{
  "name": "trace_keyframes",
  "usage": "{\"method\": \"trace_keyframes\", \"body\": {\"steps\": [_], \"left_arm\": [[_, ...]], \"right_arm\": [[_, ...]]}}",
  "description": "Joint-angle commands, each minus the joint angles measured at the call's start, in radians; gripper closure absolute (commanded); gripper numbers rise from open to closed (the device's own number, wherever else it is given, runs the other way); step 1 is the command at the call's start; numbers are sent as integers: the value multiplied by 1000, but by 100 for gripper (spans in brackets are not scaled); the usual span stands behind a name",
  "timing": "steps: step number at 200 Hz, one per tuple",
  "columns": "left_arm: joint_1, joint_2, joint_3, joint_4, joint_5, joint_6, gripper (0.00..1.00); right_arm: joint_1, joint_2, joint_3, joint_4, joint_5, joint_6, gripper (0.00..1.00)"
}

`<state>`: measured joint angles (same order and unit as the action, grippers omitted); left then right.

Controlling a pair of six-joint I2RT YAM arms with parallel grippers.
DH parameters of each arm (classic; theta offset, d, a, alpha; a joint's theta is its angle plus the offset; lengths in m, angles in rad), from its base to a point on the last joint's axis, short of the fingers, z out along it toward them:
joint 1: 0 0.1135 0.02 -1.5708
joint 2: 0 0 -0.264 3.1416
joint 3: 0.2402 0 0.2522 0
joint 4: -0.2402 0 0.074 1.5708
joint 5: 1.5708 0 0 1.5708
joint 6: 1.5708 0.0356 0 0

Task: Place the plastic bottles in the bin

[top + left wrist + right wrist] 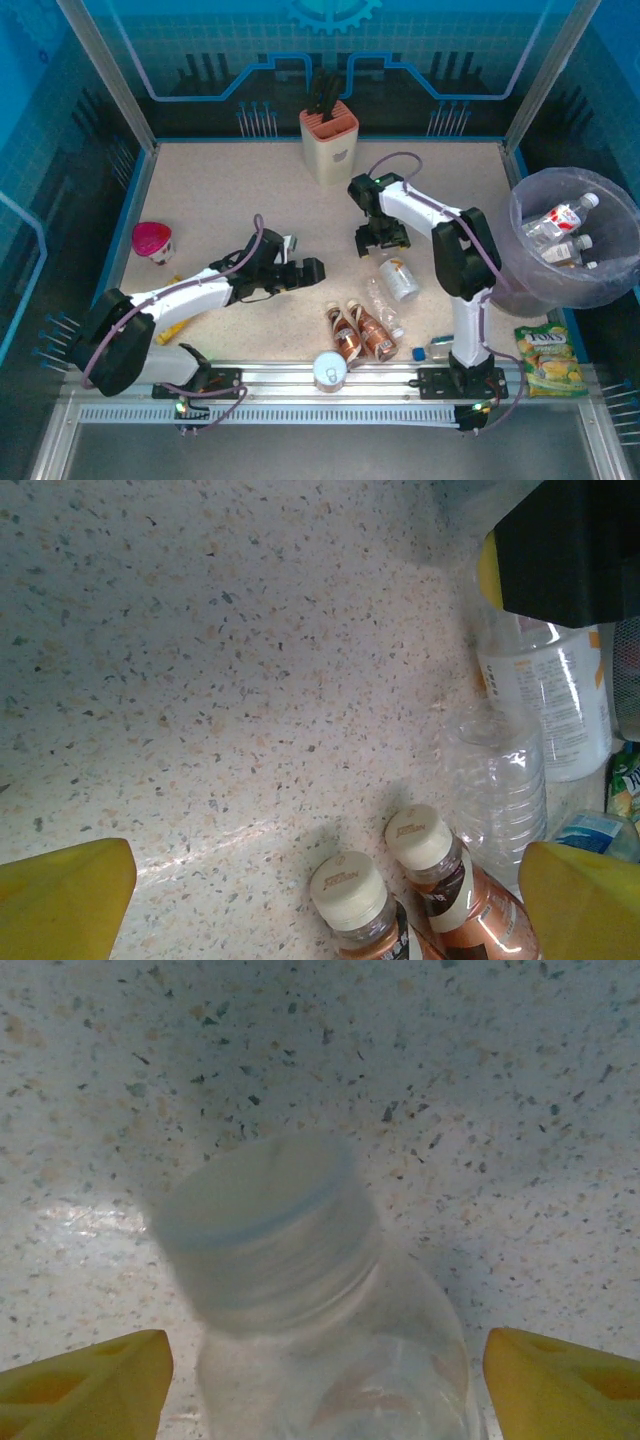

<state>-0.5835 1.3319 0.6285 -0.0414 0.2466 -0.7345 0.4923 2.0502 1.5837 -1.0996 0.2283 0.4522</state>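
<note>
Bottle between my right fingers (85, 1385): a clear bottle (300, 1290) with a pale ribbed cap, blurred by closeness, lying on the speckled table (220, 190) just off centre toward 4 o'clock, white label up. Toward 6 o'clock from it lie a crumpled bottle (383, 300) and two brown bottles (347, 335) with cream caps. Other bottles (562, 216) already sit in the lavender-lined bin (515, 215) at 3 o'clock, against the table's right edge. Bare tabletop runs from 9 to 12 o'clock, with a knife block (329, 145) at 12. My right pincer (325, 1385) stands spread, one yellow finger on each side of the bottle's shoulder, a sliver of table showing between, touching nothing. My left pincer (312, 270), near centre, gapes wide and holds nothing.
</note>
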Motion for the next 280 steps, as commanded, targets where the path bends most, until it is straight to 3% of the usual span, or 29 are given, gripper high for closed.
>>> {"method": "trace_keyframes", "body": {"steps": [1, 37, 78, 168, 218, 280], "left_arm": [[9, -12, -21, 10, -14, 1, 1], [9, 0, -26, 21, -13, -3, 1], [10, 6, -42, 42, -20, 3, 1], [26, 65, 17, 28, 5, 15, 1], [26, 105, 36, 28, 17, 17, 1], [26, 131, 60, 27, 30, 17, 1]], "right_arm": [[6, 24, -10, 1, 14, 11, 21], [3, 8, -28, 8, 35, 7, 35], [-4, -32, -15, -15, 79, -2, 45], [-85, -260, 152, -159, 108, -40, 47], [-215, -442, 341, -241, 72, -65, 47], [-492, -635, 567, -180, -101, -92, 48]]}}
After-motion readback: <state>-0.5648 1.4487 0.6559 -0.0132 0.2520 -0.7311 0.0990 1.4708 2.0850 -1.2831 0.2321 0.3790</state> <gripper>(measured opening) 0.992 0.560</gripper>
